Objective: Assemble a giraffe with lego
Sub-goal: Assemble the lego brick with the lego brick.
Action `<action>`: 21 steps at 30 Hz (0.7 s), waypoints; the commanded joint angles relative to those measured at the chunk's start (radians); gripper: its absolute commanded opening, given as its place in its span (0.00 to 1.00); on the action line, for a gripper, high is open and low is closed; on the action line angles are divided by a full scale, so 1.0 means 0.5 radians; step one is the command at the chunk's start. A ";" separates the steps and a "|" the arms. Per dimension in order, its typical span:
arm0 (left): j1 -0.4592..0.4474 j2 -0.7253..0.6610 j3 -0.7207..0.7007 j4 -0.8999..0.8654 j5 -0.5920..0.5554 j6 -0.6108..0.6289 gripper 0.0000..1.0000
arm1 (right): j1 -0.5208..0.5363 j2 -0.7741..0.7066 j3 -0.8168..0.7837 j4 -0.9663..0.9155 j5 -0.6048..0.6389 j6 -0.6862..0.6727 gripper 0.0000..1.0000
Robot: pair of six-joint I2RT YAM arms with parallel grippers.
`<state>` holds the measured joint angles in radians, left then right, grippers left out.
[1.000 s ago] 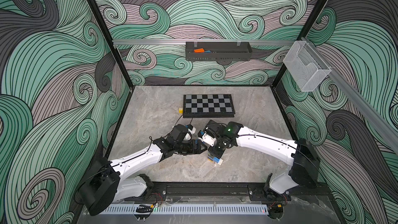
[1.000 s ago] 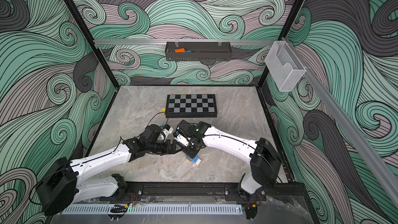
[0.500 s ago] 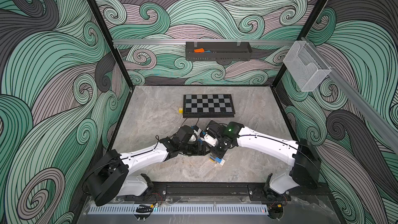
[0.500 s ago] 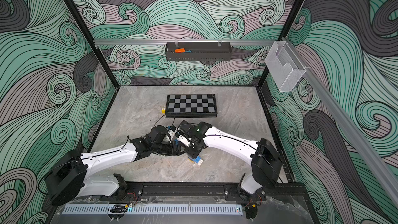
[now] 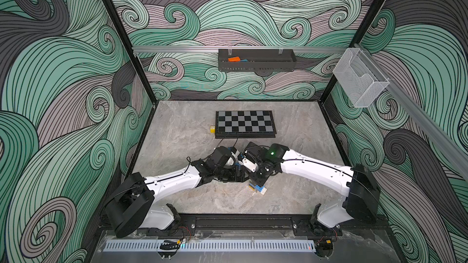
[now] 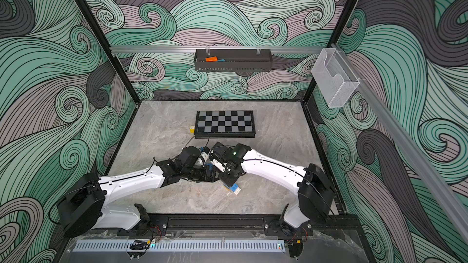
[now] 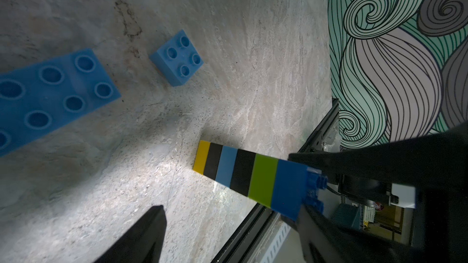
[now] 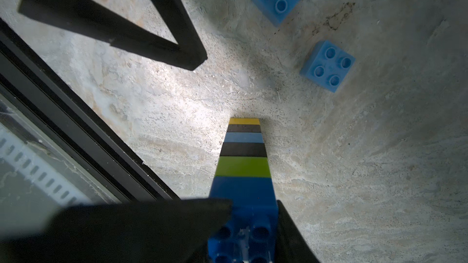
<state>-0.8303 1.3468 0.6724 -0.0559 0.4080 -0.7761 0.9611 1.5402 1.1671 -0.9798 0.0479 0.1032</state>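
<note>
The two arms meet over the middle of the grey stone counter (image 5: 190, 198), near its front rail. The right claw (image 8: 254, 203) comes down on the giraffe (image 8: 243, 166) from above, with a finger pressed against each side of the dark blue top brick, so it is clamped on it. Below that brick the stack runs lime green, black, lighter blue and black, with its yellow end down at the counter. In both top views only a bit of yellow, blue and white shows below the claw.

The left claw (image 7: 230, 213) sits low beside the stack with its fingers (image 7: 152, 226) well apart and nothing between them. Whether its far finger touches the stack I cannot tell, since it merges with the dark of the right claw.

Two loose bricks lie studs up on the counter, apart from the stack and from each other: a long blue brick (image 7: 50, 92) and a square blue brick (image 7: 177, 58).

Farther back lies a chessboard (image 5: 244, 121) with a small yellow die (image 5: 212, 128) just beside its near left corner. A black tray (image 5: 255, 65) hangs on the back wall with an orange block (image 5: 233, 59) in it.
</note>
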 commanded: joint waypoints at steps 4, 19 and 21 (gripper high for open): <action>-0.054 0.062 0.059 -0.203 -0.115 0.086 0.85 | 0.026 0.091 -0.189 0.077 -0.109 0.072 0.59; -0.054 0.039 0.115 -0.308 -0.149 0.146 0.85 | -0.192 -0.335 -0.323 0.260 -0.267 0.332 0.84; -0.054 0.050 0.130 -0.320 -0.150 0.158 0.85 | -0.227 -0.429 -0.359 0.258 -0.299 0.362 0.84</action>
<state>-0.8536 1.3479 0.7162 -0.1356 0.3725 -0.7300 0.8654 1.3758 1.0054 -0.8581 -0.0467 0.2413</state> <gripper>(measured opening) 0.850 0.836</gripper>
